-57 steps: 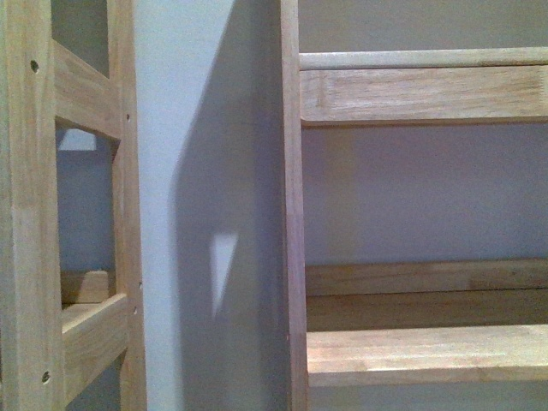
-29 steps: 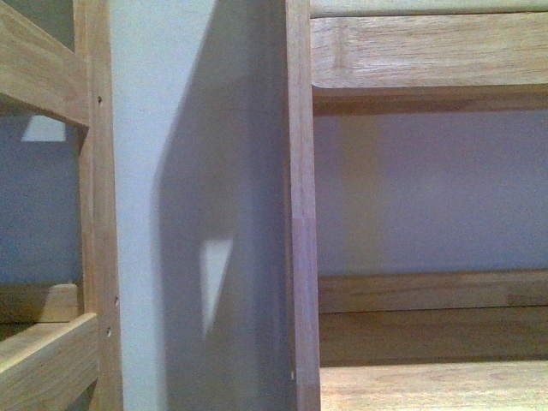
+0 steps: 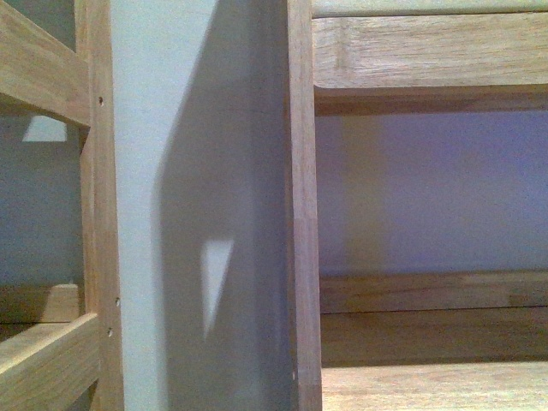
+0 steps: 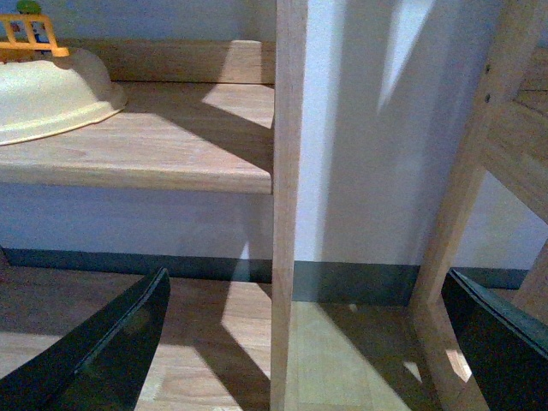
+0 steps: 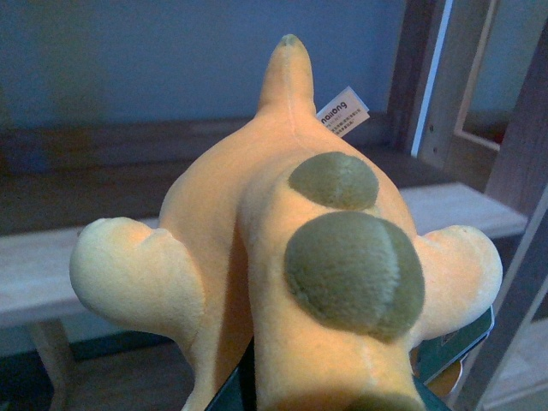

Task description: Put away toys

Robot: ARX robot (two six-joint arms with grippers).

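Gripping orange-yellow, olive-bumped plush toy [image 5: 257, 214]: right end effector [image 5: 342, 381]; left end effector [image 4: 300, 351] apart, empty.

The front view faces the wall [image 3: 137, 171] closely, between wooden shelf uprights [image 3: 301, 214]. The left wrist view shares that shelving, from lower; the right wrist view sits just behind the plush toy [image 5: 291, 257].
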